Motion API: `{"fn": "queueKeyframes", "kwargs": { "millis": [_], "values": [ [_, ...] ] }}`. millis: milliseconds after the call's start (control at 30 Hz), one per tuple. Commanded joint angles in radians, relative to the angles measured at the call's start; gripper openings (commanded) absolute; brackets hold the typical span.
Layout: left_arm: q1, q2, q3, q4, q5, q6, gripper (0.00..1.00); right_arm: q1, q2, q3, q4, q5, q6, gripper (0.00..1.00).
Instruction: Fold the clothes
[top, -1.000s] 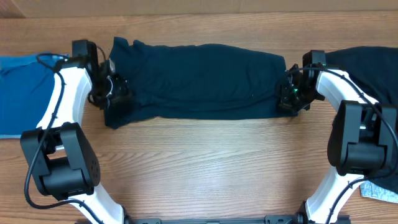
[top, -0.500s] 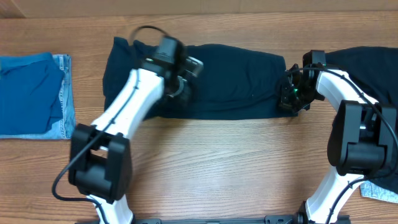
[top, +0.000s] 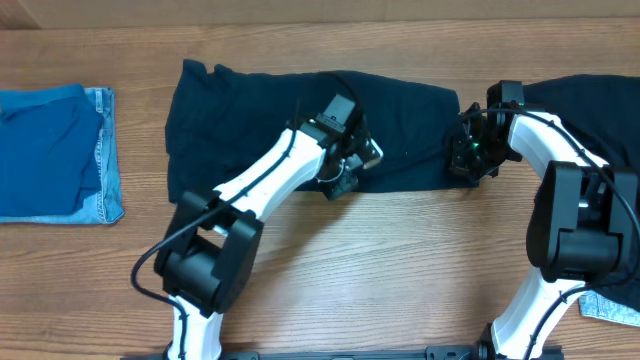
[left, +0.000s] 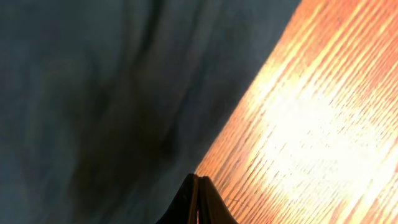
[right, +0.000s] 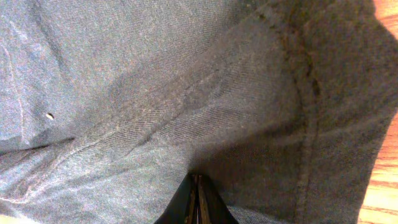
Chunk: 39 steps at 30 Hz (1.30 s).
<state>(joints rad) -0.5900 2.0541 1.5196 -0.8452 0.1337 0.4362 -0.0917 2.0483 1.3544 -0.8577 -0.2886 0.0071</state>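
Note:
A dark navy garment (top: 240, 120) lies spread flat across the back of the table. My left gripper (top: 347, 178) is at the middle of its front edge. In the left wrist view the left gripper (left: 198, 178) is shut, with nothing seen between its tips, right where the garment (left: 93, 93) meets bare wood. My right gripper (top: 463, 165) is at the garment's right end. Seen from the right wrist, the right gripper (right: 196, 177) is shut, its tips against the twill cloth (right: 155, 93) near a seam. No pinched fold shows.
A folded blue pile (top: 50, 150) with a denim edge lies at the far left. Another dark garment (top: 590, 110) sits at the back right behind the right arm. A grey-blue scrap (top: 610, 308) lies at the front right corner.
My left arm swept from the garment's left end to the middle of its front edge, shutting on the way. The garment stayed flat. The right arm has not moved.

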Motion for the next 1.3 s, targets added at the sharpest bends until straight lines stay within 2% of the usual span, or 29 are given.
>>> {"fn": "queueKeyframes", "kwargs": {
  "millis": [0, 233, 433, 800, 933, 1000, 1067, 1133, 1267],
  "values": [
    [-0.019, 0.04, 0.018, 0.012, -0.012, 0.066, 0.04, 0.001, 0.037, -0.008, 0.01, 0.011, 0.0, 0.04],
    [-0.016, 0.075, 0.018, 0.093, -0.114, 0.065, 0.04, 0.001, 0.037, -0.008, 0.008, 0.012, 0.0, 0.04],
    [-0.008, 0.078, 0.018, 0.168, -0.117, 0.049, 0.04, 0.001, 0.037, -0.008, 0.004, 0.026, 0.0, 0.04],
    [0.065, 0.084, 0.019, 0.353, -0.197, -0.188, 0.04, 0.001, 0.037, -0.008, -0.003, 0.026, 0.0, 0.04],
    [0.07, 0.078, 0.034, 0.29, -0.236, -0.19, 0.04, 0.001, 0.037, -0.008, -0.004, 0.026, 0.0, 0.04],
    [0.068, 0.061, 0.084, 0.182, -0.294, -0.197, 0.04, 0.001, 0.037, -0.008, -0.004, 0.026, 0.0, 0.04],
    [0.068, 0.032, 0.152, 0.039, -0.295, -0.265, 0.04, 0.001, 0.037, -0.008, -0.004, 0.026, 0.0, 0.04],
    [0.079, -0.006, 0.18, -0.07, -0.291, -0.28, 0.04, 0.001, 0.037, -0.008, -0.003, 0.026, 0.0, 0.04],
    [0.098, -0.005, 0.158, -0.157, -0.275, -0.273, 0.04, 0.001, 0.037, -0.008, -0.003, 0.026, 0.0, 0.04]
  ]
}}
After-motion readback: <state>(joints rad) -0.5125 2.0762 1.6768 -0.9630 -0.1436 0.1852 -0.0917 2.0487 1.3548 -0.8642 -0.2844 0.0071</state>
